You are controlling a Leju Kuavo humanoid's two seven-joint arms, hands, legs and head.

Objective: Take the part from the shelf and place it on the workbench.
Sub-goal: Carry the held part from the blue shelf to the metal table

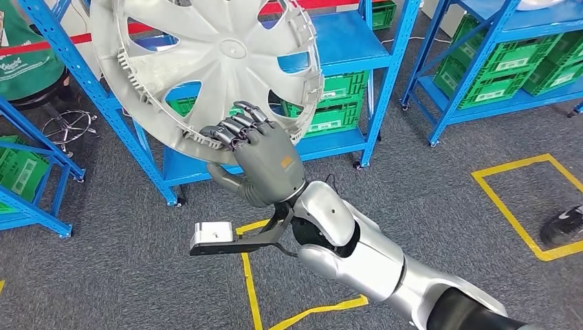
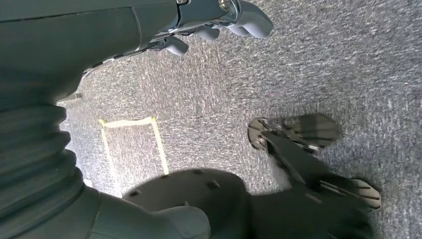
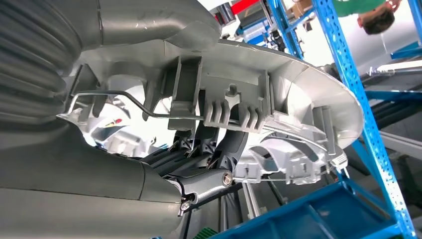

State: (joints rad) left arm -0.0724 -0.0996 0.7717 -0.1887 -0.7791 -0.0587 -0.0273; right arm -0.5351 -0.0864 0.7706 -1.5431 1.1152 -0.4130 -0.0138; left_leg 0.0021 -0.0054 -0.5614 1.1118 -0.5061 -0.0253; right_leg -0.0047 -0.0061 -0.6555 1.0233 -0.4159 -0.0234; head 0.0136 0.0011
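- The wheel cover (image 1: 206, 62) is pale silver-grey all over, with matching grey clips along its rim.
- The right hand (image 1: 265, 161) is dark grey, with a small orange mark on its back.
- The arm (image 1: 371, 258) is shiny silver, turning black near the elbow.
- The shelves (image 1: 385, 69) are bright blue.
- The crates (image 1: 495, 69) are bright green.
- The carpet (image 1: 426, 185) is speckled dark grey.
- The floor tape (image 1: 512, 213) is yellow.
- The left hand (image 2: 224, 20) is dark grey.
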